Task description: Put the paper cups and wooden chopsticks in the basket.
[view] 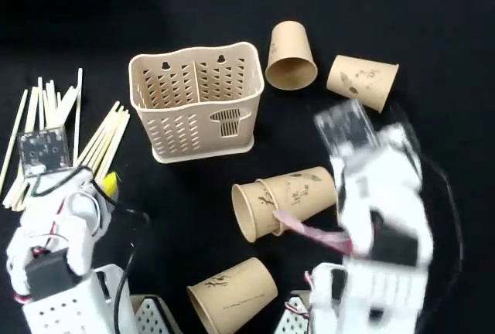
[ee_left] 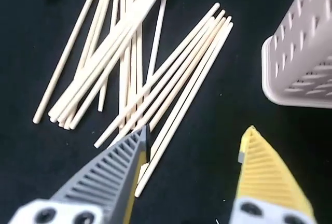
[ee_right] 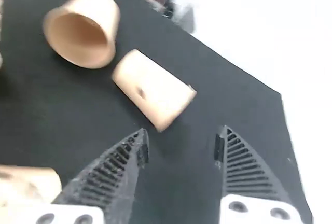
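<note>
Left wrist view, item one: left gripper point(ee_left: 197, 130), one grey finger and one yellow, stood spread and held nothing.

Item two: wooden chopsticks point(ee_left: 135, 68), a loose crossed fan on the black table point(ee_left: 41, 182). Their nearest ends lay at the grey fingertip, and the rest ran away ahead of it.

Item three: basket point(ee_left: 306, 53), upright, farther off on the yellow finger's side, well apart from the sticks.

Right wrist view, item four: right gripper point(ee_right: 182, 130), black fingers spread, empty.

Item five: paper cup point(ee_right: 153, 97), on its side, just ahead of the gap between the fingers.

Item six: second paper cup point(ee_right: 83, 27), beyond the first, mouth turned back toward the gripper.

High view, item seven: nested pair of cups point(view: 286, 199), lying beside the right arm, and a lone cup point(view: 232, 291) near the arms' bases. Nothing could be seen inside the basket yet.

Hazards, as judged:
- The sticks overlapped, so a pinch might catch only one and scatter the others.
- A cup on its side would likely roll off if one finger touched it first.
- The basket looked light, so a long stick striking its rim could tip it.
</note>
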Robot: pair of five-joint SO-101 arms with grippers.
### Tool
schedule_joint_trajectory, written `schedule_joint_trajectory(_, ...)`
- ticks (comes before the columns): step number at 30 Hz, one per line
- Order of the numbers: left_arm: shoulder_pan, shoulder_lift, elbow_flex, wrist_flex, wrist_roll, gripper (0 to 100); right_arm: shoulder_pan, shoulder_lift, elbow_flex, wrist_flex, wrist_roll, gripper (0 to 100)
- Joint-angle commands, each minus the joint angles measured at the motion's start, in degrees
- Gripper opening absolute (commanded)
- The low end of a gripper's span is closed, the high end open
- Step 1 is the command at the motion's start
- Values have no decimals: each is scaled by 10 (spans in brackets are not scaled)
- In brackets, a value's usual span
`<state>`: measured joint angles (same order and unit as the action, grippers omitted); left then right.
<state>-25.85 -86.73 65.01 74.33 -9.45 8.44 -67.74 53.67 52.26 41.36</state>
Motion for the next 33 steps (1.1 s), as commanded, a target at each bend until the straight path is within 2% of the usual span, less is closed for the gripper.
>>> schedule_joint_trajectory(1,-5,-82,65,-8,-4,282,-66,289,-172,-37,14,227)
schedule_joint_trajectory(6,-9,-185,185,-18,-4,284,-104,586,-359,-87,71,227)
schedule_joint_trajectory(11,-6,-166,247,-79,-4,285,-101,827,-555,-100,93,227)
schedule_joint_trajectory(18,4,-167,269,-83,-27,284,-101,1071,-800,-98,97,227)
schedule_joint_trajectory(23,24,-167,270,-84,-31,284,-99,1200,-948,-101,97,209)
schedule_joint_trajectory(27,28,-167,271,-84,-31,284,-84,1256,-1046,-80,92,3)
schedule_joint_trajectory(28,28,-167,272,-91,-30,283,-81,1260,-1064,-64,92,34)
schedule_joint_trajectory(33,28,-167,286,-115,-27,282,-74,1262,-1150,66,91,11)
